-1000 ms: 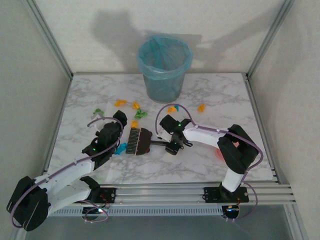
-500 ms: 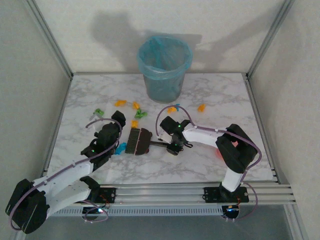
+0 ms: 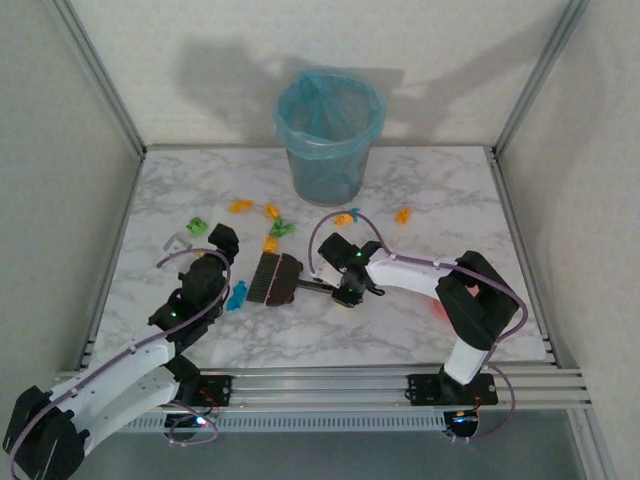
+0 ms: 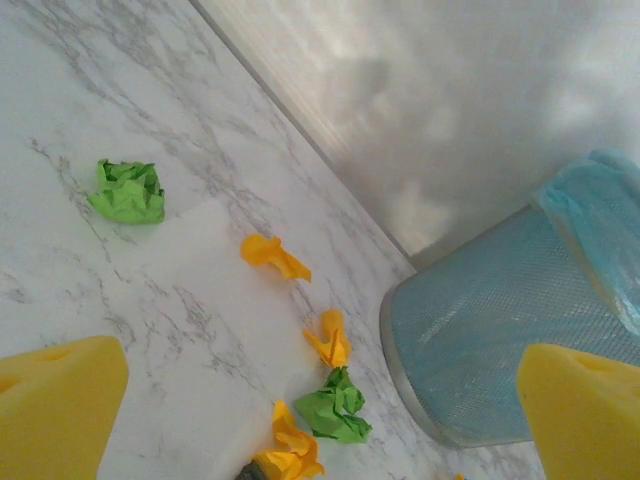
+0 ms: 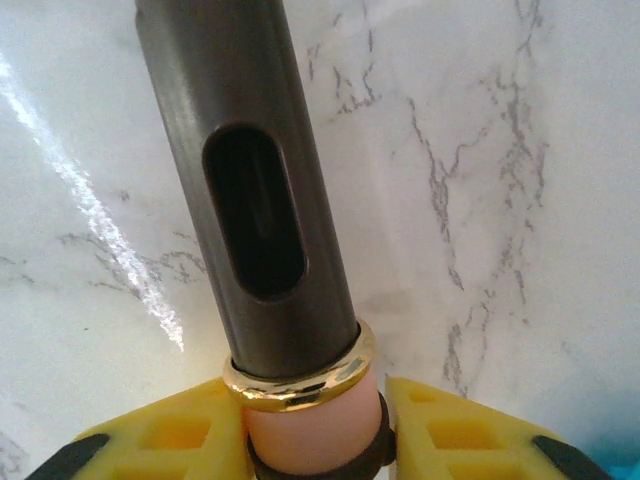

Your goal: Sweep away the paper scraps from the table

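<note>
Blue-lined bin (image 3: 329, 150) upright at back; dark brush (image 3: 276, 279) lying flat.

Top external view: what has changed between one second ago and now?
The left gripper, open, pulled back from the brush toward its base. The right gripper closed on the brush handle. The brush, the paper scraps and the bin stayed about where they were.

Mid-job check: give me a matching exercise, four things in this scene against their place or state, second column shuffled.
1. bin
2. brush
3. left gripper
4. right gripper

A. open, holding nothing
B. standing at the far edge of the table
C. shut on the brush's handle
D. lying flat between the two arms

Pairs: 1-B, 2-D, 3-A, 4-C
</note>
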You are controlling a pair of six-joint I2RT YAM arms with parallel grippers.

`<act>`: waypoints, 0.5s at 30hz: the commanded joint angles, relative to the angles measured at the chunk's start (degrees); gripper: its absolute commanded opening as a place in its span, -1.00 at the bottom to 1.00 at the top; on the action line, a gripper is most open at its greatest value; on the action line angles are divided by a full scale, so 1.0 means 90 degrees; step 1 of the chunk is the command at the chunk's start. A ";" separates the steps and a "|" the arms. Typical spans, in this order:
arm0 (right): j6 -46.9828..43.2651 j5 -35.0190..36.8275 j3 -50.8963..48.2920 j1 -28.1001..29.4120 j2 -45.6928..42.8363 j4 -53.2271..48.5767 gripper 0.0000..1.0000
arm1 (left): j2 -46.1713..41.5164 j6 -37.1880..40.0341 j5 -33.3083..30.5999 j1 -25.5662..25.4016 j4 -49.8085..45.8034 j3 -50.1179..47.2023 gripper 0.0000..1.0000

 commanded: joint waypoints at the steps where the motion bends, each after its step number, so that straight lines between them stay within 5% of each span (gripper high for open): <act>1: -0.0033 -0.0141 -0.0015 0.0100 -0.0287 0.0033 -0.60 | -0.0111 -0.0089 -0.0280 0.0053 -0.0286 0.0098 0.99; 8: 0.0102 -0.0478 -0.0005 0.0269 -0.0808 0.0050 -0.79 | -0.0313 -0.0225 -0.0247 0.0055 -0.0848 0.0552 0.99; 15: 0.0489 -0.0827 -0.0232 0.0229 -0.1884 0.0357 -1.00 | -0.0318 -0.0314 0.0583 0.0059 -0.1774 0.1673 0.97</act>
